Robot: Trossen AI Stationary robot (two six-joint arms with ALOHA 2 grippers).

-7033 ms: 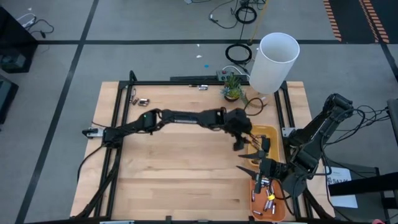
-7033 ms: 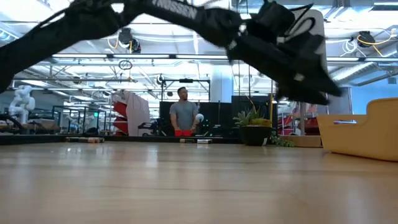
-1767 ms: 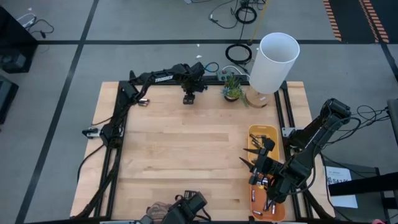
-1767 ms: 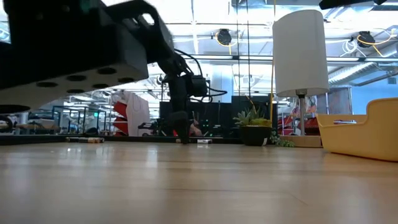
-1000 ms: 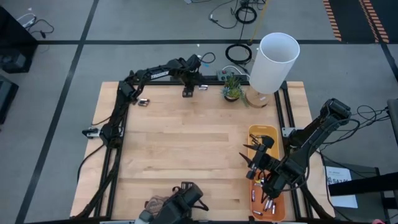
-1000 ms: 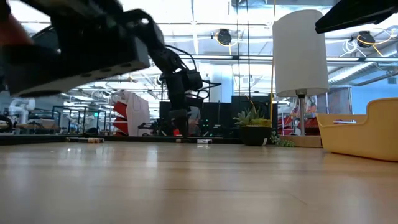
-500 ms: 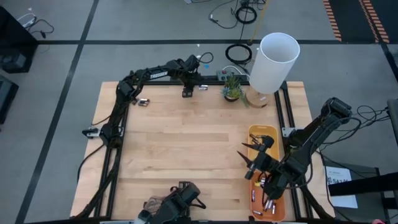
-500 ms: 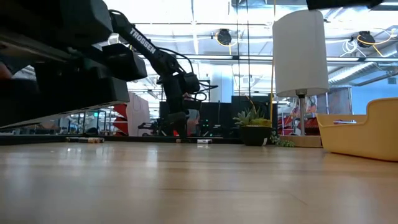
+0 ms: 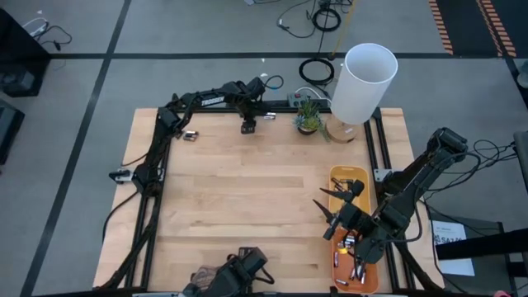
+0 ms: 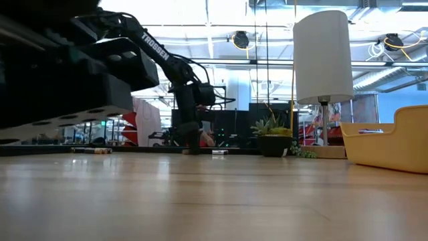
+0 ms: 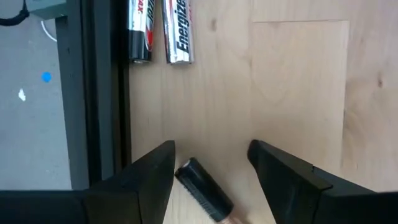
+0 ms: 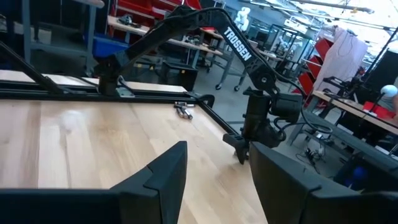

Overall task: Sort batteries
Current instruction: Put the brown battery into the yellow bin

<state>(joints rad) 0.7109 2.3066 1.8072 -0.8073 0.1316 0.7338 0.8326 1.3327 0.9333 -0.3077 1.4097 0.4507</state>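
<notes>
My left gripper (image 9: 247, 126) points down at the table's far edge, open. In the left wrist view its fingers (image 11: 211, 149) stand on either side of a dark battery (image 11: 202, 190) that lies slantwise on the wood, and they touch nothing. Two more batteries (image 11: 158, 31) lie side by side along the black frame rail (image 11: 106, 93). My right gripper (image 9: 324, 213) hangs open and nearly level beside the trays at the right, with nothing between its fingers (image 12: 217, 180). The orange tray (image 9: 369, 279) holds several batteries. Behind it stands the yellow tray (image 9: 360, 175).
A white lamp (image 9: 363, 82) and a small plant (image 9: 308, 115) stand at the far right. A few loose batteries (image 9: 190, 135) lie at the far left. A dark object with cables (image 9: 235, 276) sits at the near edge and fills the low view's left (image 10: 60, 73).
My left gripper has sunk toward the table at the far edge, over the dark battery. My right gripper has sunk a little beside the trays and tipped up toward level. The dark object at the near edge has shifted.
</notes>
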